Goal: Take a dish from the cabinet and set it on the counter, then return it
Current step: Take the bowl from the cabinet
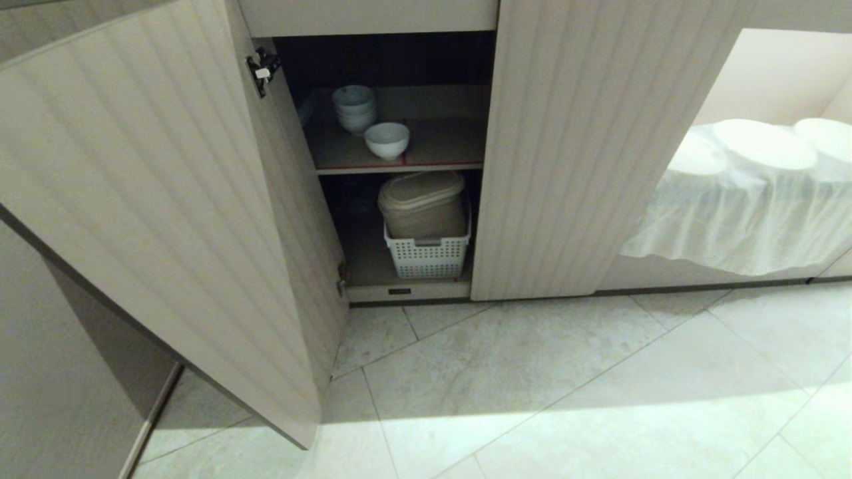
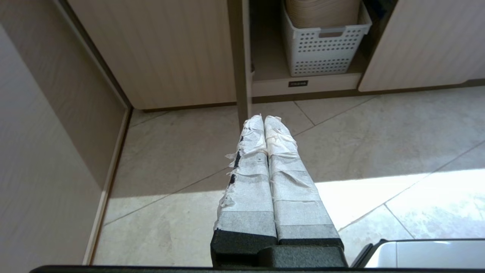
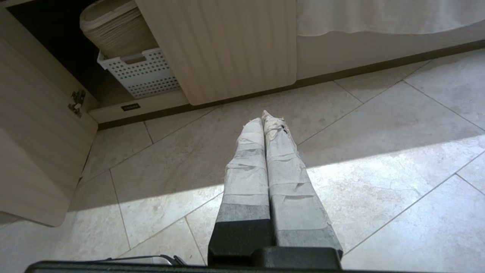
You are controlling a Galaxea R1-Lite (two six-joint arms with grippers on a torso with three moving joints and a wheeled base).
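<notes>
Glossy white dish (image 1: 387, 140), seemingly empty, on cabinet (image 1: 586, 133) shelf, both grippers' jaws together

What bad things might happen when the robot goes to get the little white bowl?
1. The single bowl sits right beside a stack of bowls on the upper shelf. A clumsy reach might bump the stack.
2. The opening is narrow, between the open door and the other door, so an arm might hit one.
3. Both the left gripper and right gripper are shut, well above the floor. One must open first, or it may just push the bowl.
</notes>
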